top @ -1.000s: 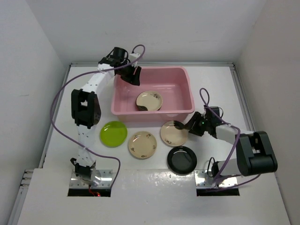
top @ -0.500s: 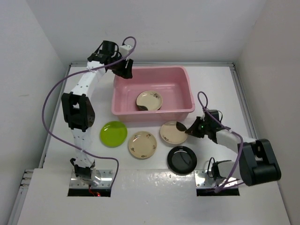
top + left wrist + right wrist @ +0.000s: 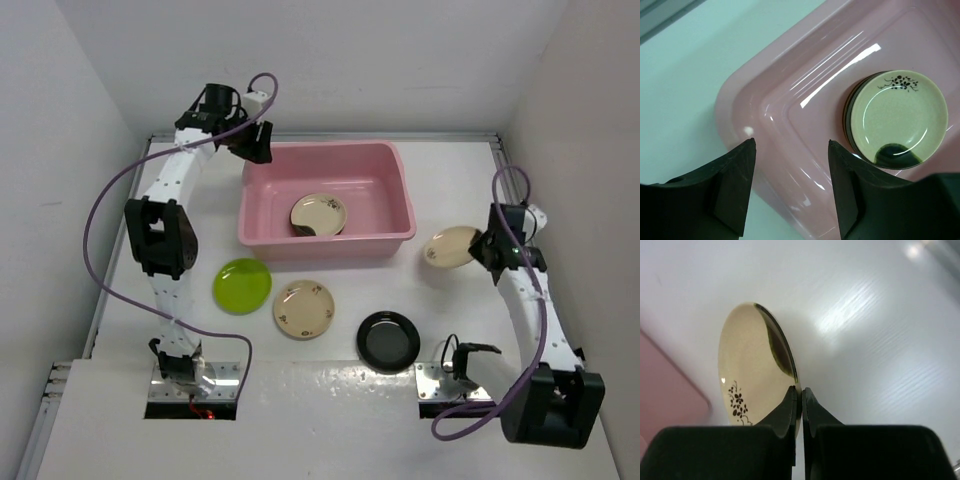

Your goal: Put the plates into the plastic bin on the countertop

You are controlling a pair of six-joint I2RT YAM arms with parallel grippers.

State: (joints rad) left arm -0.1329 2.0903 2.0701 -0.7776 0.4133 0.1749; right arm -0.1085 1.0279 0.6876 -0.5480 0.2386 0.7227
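Note:
My right gripper [image 3: 487,247] [image 3: 800,392] is shut on the rim of a cream plate [image 3: 451,246] [image 3: 754,370] with a black patch, held lifted and tilted right of the pink plastic bin [image 3: 325,197]. Inside the bin lies a cream plate [image 3: 318,213] [image 3: 899,116] stacked on a darker one. My left gripper [image 3: 259,146] [image 3: 791,145] hangs open and empty over the bin's far left corner [image 3: 740,107]. On the white countertop [image 3: 460,180] in front of the bin lie a lime green plate [image 3: 242,285], a cream patterned plate [image 3: 304,308] and a black plate [image 3: 388,340].
White walls enclose the countertop on three sides. Purple cables loop from both arms. The arm bases sit at the near edge.
My right gripper closed on the cream plate with the black patch in front of the bin and lifted it up and to the right. My left arm drew back leftward to the bin's far left corner.

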